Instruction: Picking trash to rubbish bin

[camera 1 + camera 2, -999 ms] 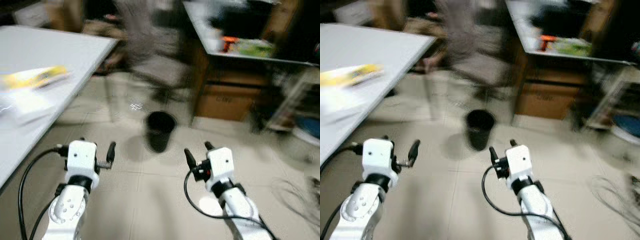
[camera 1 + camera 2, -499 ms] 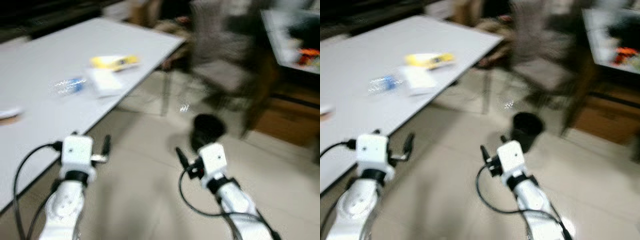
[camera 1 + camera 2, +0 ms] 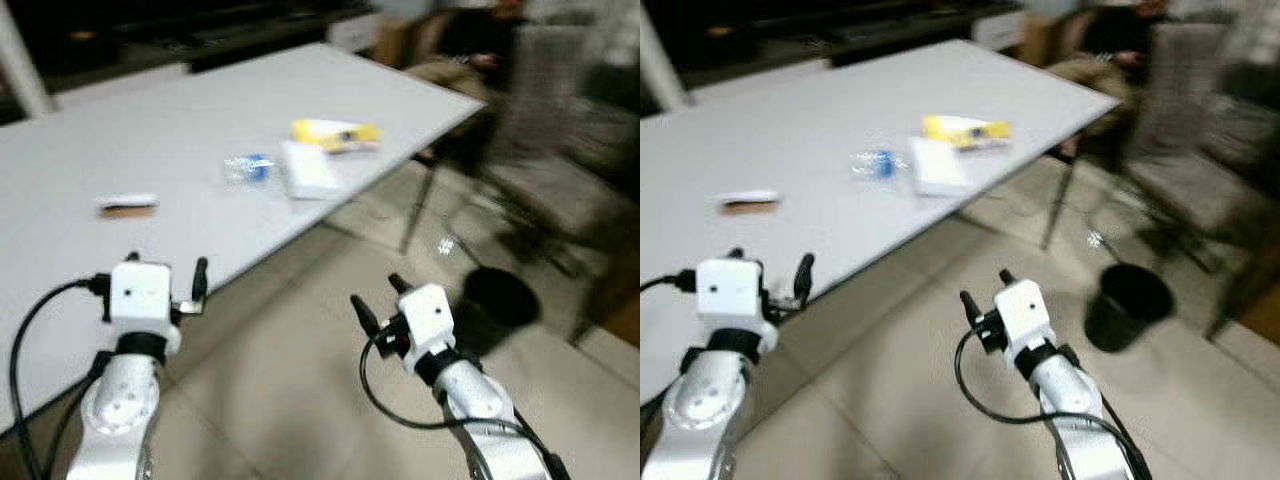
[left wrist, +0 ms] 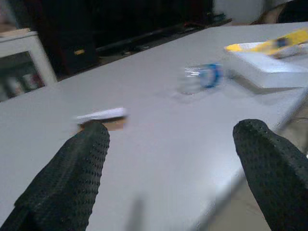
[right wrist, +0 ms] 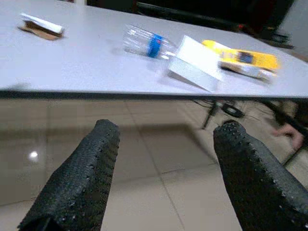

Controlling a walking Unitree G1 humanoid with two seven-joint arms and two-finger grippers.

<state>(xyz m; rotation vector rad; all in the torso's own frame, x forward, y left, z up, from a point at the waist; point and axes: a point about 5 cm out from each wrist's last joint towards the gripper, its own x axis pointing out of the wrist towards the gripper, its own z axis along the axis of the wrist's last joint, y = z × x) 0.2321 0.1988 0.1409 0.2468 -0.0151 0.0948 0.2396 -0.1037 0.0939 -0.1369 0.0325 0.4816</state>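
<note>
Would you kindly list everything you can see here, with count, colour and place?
Table: one, white, on the robot's left.
Plastic bottle: one, clear with blue label, lying on the table.
White box: one, beside the bottle.
Yellow packet: one, just past the box.
Small wrapper: one, white and brown, nearer the left arm.
Rubbish bin: one, black, on the floor at right.
Chair: one, grey, beyond the bin.
Left gripper: open, above the table edge.
Right gripper: open, over the floor.

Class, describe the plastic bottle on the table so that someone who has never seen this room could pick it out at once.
Find the big white table. Near its right-hand edge, beside a flat white box and a yellow packet, lies the plastic bottle. It alone is clear and crumpled, with a blue label band.
</note>
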